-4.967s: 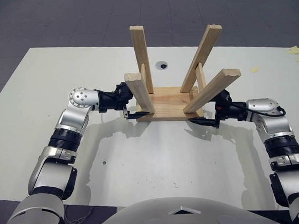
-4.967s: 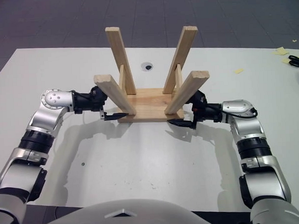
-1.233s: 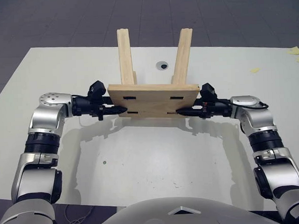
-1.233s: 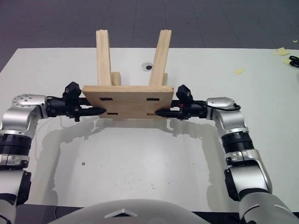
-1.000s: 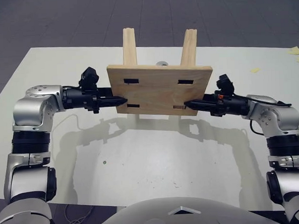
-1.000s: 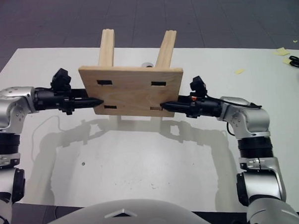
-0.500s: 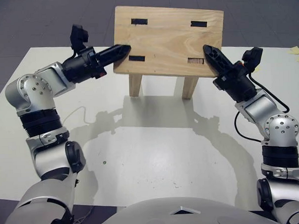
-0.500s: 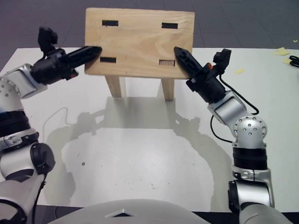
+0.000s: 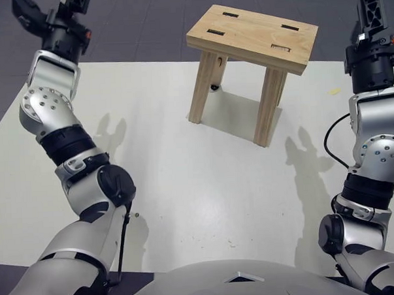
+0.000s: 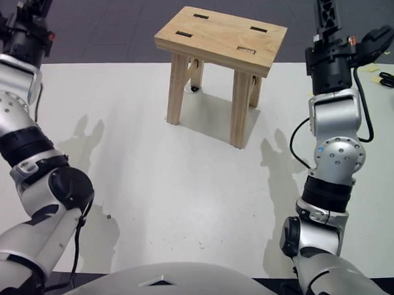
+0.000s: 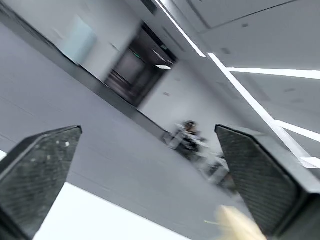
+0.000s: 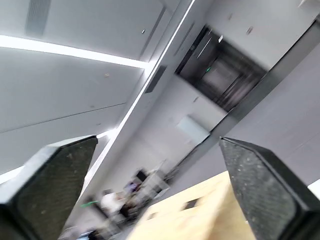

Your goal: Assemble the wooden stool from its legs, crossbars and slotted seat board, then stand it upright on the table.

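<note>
The assembled wooden stool [image 9: 254, 31] stands upright on the white table [image 9: 186, 200], at the far middle, with its slotted seat board on top and its legs [image 9: 204, 85] on the surface. My left gripper [image 9: 50, 7] is raised high at the far left, well clear of the stool, open and holding nothing. My right gripper [image 10: 352, 23] is raised to the right of the seat, also open and holding nothing. In the right wrist view the fingers [image 12: 50, 185] stand wide apart, with a corner of the seat board [image 12: 200, 205] between them.
Small yellow scraps [image 9: 335, 90] lie on the table to the right of the stool. Dark objects [image 10: 391, 80] sit at the far right edge. The near half of the table is bare white surface.
Half a second ago both grippers held the stool tilted in the air by its seat board. Now it stands on its legs on the table; both grippers have let go and swung up and outward.
</note>
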{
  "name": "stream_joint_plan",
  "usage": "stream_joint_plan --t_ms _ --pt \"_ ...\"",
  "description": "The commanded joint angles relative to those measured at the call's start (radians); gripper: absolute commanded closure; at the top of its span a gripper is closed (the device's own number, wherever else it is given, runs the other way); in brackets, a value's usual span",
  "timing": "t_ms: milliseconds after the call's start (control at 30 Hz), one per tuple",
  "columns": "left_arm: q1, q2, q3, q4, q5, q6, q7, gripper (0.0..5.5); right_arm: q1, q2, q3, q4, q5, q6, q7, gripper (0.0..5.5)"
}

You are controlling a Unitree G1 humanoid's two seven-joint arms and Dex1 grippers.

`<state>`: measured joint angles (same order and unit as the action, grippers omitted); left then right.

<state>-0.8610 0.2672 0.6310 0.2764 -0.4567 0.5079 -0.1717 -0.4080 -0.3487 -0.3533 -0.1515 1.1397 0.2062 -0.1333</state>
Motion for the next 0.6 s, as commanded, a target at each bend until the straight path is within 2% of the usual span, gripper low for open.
stream_joint_plan --t_ms 33,133,267,367,600 --pt "0.108 0.068 -0.154 -0.010 0.204 -0.273 -0.007 0.10 0.147 -0.004 0.094 0.006 -0.552 -0.146 -0.146 0.11" --pt "0.160 0.048 -0.235 -0.032 0.287 -0.367 -0.002 0.10 0.237 0.030 0.088 0.026 -0.755 -0.169 -0.264 0.11" --pt "0.224 -0.022 -0.287 -0.045 0.266 -0.366 -0.021 0.10 0.291 0.088 0.123 0.035 -0.863 -0.194 -0.257 0.11" --pt "0.231 -0.082 -0.272 -0.046 0.180 -0.310 0.007 0.10 0.305 0.126 0.130 0.055 -0.921 -0.197 -0.253 0.11" --pt "0.211 -0.071 -0.326 -0.010 0.186 -0.313 -0.007 0.10 0.258 0.161 0.116 0.114 -0.952 -0.197 -0.192 0.11"
